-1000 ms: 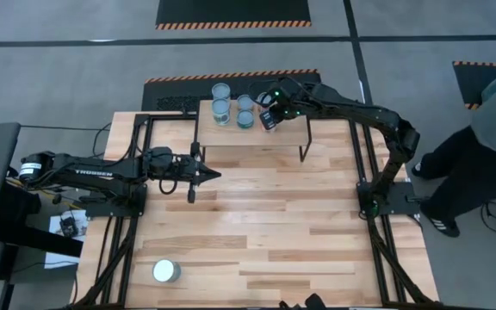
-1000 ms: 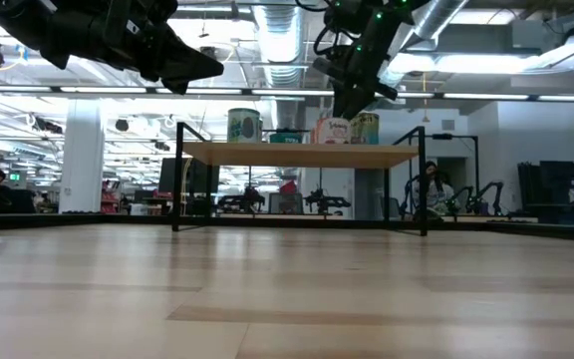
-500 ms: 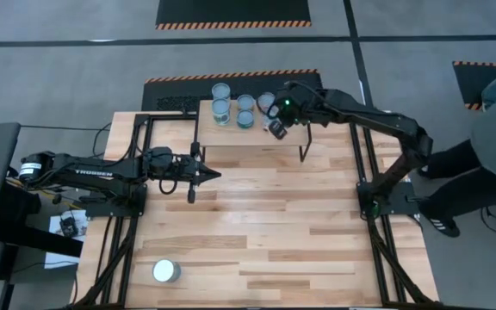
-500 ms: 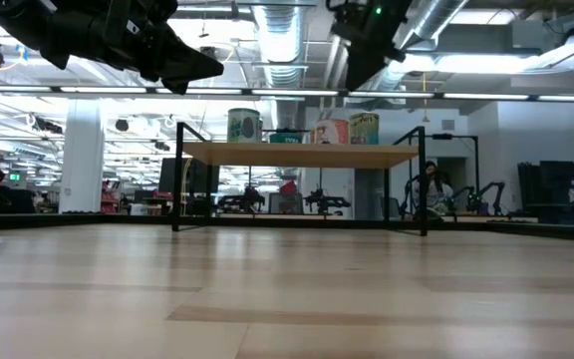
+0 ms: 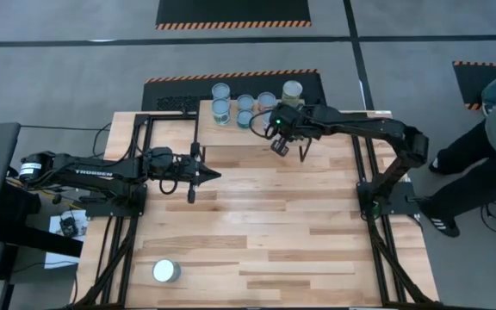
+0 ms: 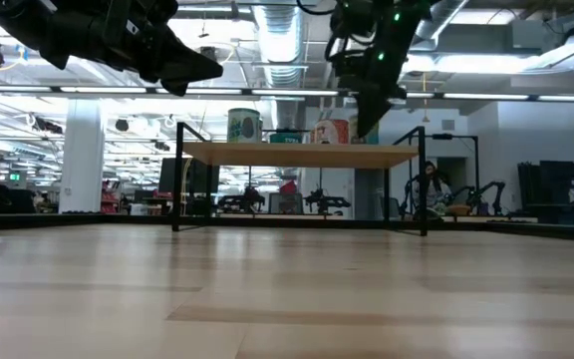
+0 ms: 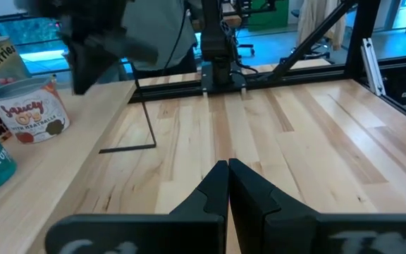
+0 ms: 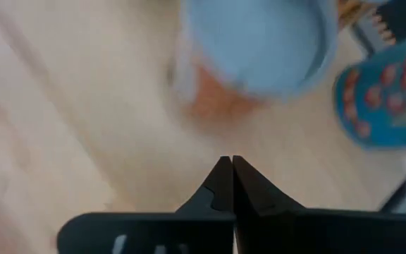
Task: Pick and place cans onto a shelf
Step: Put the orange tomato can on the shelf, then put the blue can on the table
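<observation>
Several cans with silver-blue tops [image 5: 245,110] stand upright on the small wooden shelf [image 5: 231,135] at the table's far edge; they also show in the low view [image 6: 244,125]. One more can [image 5: 165,271] stands on the tabletop near the near left corner. My right gripper [image 5: 280,147] is shut and empty over the shelf's near right part, just nearward of the cans; its wrist view shows an orange-labelled can [image 8: 259,42] and a cherry-labelled can [image 8: 393,92] ahead. My left gripper [image 5: 191,177] is shut and empty, above the table left of centre.
The shelf's thin black legs [image 5: 304,151] stand on the tabletop in front of my right gripper. A black frame [image 5: 136,164] runs along the table's left and right sides. A person [image 5: 489,164] stands beyond the table's right edge. Bare planks [image 5: 274,232] lie across the middle.
My right gripper has drawn back from the cans on the shelf toward the table's near edge, rising and then coming down again with its fingers pointing down. Two cans at the shelf's far right, earlier under the arm, now show.
</observation>
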Robot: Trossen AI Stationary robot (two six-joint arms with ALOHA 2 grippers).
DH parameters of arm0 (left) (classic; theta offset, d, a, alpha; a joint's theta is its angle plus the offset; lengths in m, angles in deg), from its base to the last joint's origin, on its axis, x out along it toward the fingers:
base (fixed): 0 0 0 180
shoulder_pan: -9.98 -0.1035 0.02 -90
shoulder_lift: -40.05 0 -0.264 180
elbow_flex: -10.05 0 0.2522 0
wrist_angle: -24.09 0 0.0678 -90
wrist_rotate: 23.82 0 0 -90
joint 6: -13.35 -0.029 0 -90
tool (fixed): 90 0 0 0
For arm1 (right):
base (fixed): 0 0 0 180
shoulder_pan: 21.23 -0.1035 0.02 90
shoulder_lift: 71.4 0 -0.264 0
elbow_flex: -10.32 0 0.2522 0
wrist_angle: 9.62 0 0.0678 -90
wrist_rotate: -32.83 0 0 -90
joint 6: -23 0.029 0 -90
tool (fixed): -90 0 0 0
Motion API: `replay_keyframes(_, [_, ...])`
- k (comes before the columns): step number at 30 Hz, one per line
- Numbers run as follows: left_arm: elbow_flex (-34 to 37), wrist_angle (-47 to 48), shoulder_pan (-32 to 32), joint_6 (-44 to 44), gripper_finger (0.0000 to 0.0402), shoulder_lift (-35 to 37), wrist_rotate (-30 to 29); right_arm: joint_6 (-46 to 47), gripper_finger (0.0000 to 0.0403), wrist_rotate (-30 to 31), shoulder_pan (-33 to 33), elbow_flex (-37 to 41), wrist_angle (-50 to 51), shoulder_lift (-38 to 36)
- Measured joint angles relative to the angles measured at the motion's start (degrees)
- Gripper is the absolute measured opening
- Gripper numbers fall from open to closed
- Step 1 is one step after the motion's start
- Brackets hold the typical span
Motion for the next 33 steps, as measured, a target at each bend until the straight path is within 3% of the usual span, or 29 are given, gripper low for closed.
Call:
replay_keyframes(14, [0.0,-0.5,0.0,-0.8,0.0002,0.0,-0.2,-1.7,0.0008,0.0,1.4,3.6,-11.0,-0.1])
replay_keyframes(20, [0.0,-0.5,0.0,-0.5,0.0002,0.0,-0.2,-3.3,0.0014,0.2,0.1,3.6,-11.0,-0.1])
replay_keyframes(24, [0.0,-0.2,0.0,-0.5,0.0002,0.0,-0.2,-5.1,0.0005,3.4,-3.2,3.9,-8.1,-1.7])
replay_keyframes(27, [0.0,0.2,0.0,-0.4,0.0002,0.0,-0.2,-7.0,0.0006,4.1,-6.0,9.1,-10.9,-5.4])
replay_keyframes(33, [0.0,1.2,0.0,0.0,0.0002,0.0,0.0,-7.6,0.0004,2.6,-11.1,26.7,-30.6,-16.2])
